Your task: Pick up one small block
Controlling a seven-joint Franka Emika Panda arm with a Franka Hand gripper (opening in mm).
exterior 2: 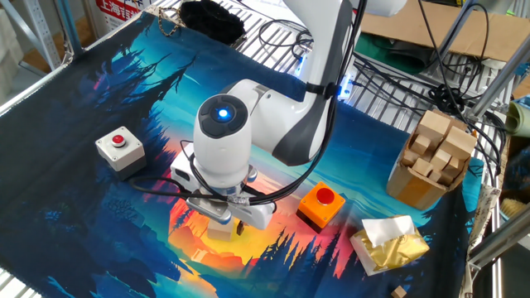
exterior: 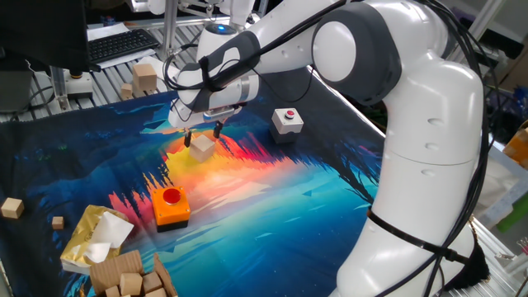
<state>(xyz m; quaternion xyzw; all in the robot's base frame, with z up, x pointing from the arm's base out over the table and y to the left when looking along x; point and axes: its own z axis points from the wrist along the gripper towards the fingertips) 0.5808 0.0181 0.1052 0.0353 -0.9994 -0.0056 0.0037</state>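
The small block [exterior: 201, 148] is a plain pale beige cube on the colourful mat, near the orange-yellow patch. My gripper [exterior: 203, 134] hangs straight over it, open, with one dark finger [exterior: 187, 137] at its left and the other at its right, tips about level with the block's top. In the other fixed view the wrist covers most of the block [exterior 2: 220, 231]; only its lower part shows under the gripper [exterior 2: 222, 220]. I cannot tell whether the fingers touch it.
A white button box [exterior: 286, 120] stands to the right, an orange button box [exterior: 170, 206] in front. A taller tan block [exterior: 144, 79] is at the back left. Tiny tan cubes [exterior: 11, 207], a yellow packet [exterior: 95, 237] and a carton of blocks [exterior: 128, 276] are at the front left.
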